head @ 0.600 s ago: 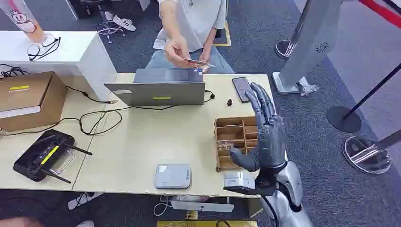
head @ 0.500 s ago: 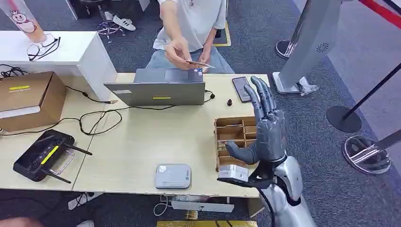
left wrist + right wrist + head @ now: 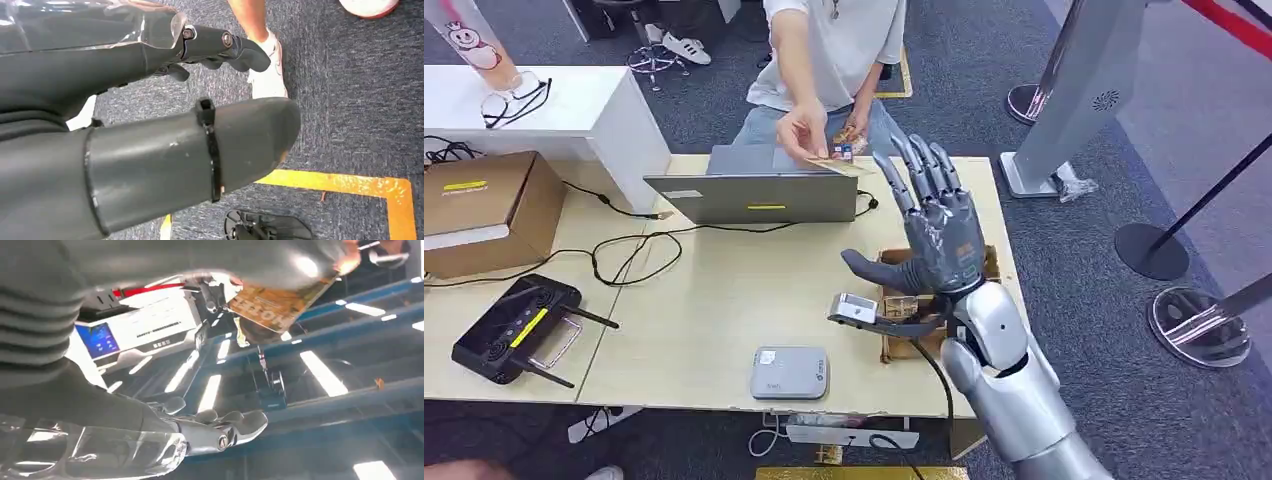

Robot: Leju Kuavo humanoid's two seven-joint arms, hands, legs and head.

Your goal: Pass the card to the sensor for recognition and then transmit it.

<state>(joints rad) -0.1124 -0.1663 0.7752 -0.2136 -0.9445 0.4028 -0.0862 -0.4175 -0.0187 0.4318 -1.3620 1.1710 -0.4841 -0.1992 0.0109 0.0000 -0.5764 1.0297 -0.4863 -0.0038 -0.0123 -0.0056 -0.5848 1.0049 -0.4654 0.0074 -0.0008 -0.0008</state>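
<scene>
Nothing is done yet: the right hand (image 3: 934, 235), spread and empty, nears the card (image 3: 836, 166) a person (image 3: 834, 40) offers; sensing and handover remain.

Beige table (image 3: 724, 290) on carpet (image 3: 1024, 60) (dark grey)

The right hand (image 3: 150, 405) is open and holds nothing, its fingers (image 3: 235, 425) stretched out and apart from the thick thumb (image 3: 200, 260). A yellow-brown card (image 3: 277, 302) with pale letters is tilted just beyond the thumb tip, a little blurred; whether it touches the thumb I cannot tell. Between thumb and fingers a white machine (image 3: 145, 322) with a blue screen (image 3: 97, 340) is seen. Beyond the fingers run long ceiling lights (image 3: 322, 372).
</scene>
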